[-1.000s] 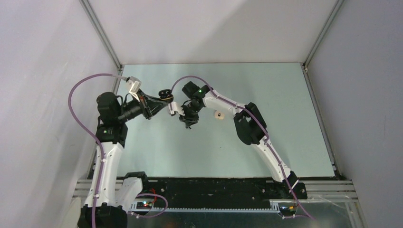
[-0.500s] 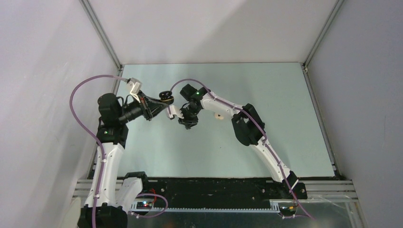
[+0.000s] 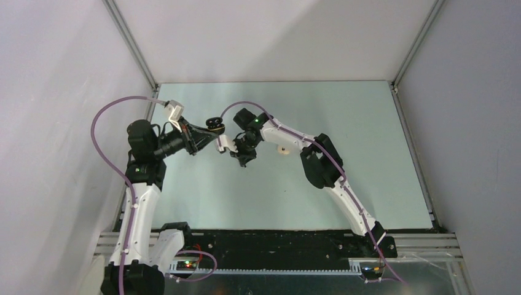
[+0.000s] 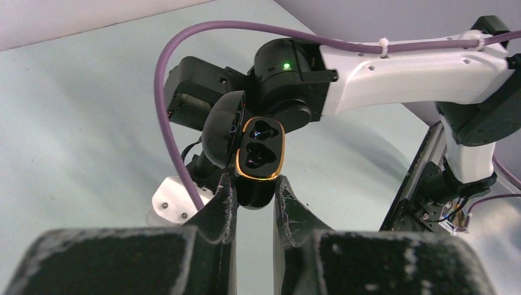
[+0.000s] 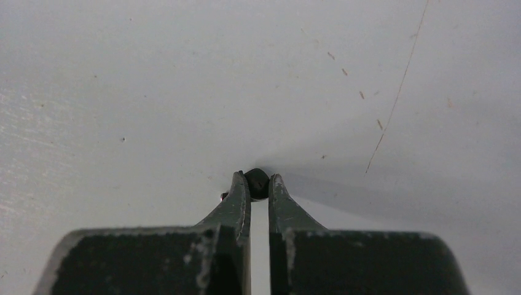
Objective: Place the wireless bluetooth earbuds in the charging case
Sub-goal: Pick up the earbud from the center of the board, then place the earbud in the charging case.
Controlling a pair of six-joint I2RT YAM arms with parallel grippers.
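Note:
My left gripper (image 4: 255,184) is shut on the black charging case (image 4: 261,153) and holds it in the air. The case's gold-rimmed face shows two empty wells, and its lid (image 4: 221,132) is swung open to the left. In the top view the case (image 3: 214,121) hangs at the table's back left. Just right of it, my right gripper (image 3: 241,161) points down at the table. In the right wrist view that gripper (image 5: 258,182) is shut on a tiny black earbud (image 5: 257,178), pinched at the fingertips against the pale surface.
A small cream-white piece (image 3: 283,149) lies on the table, partly hidden behind the right forearm. The two wrists are close together at the back left. Grey walls and metal frame posts (image 3: 132,46) enclose the table.
My right gripper has closed on the black earbud. The right arm shifted slightly, now covering part of the cream-white piece. The left arm kept the case still.

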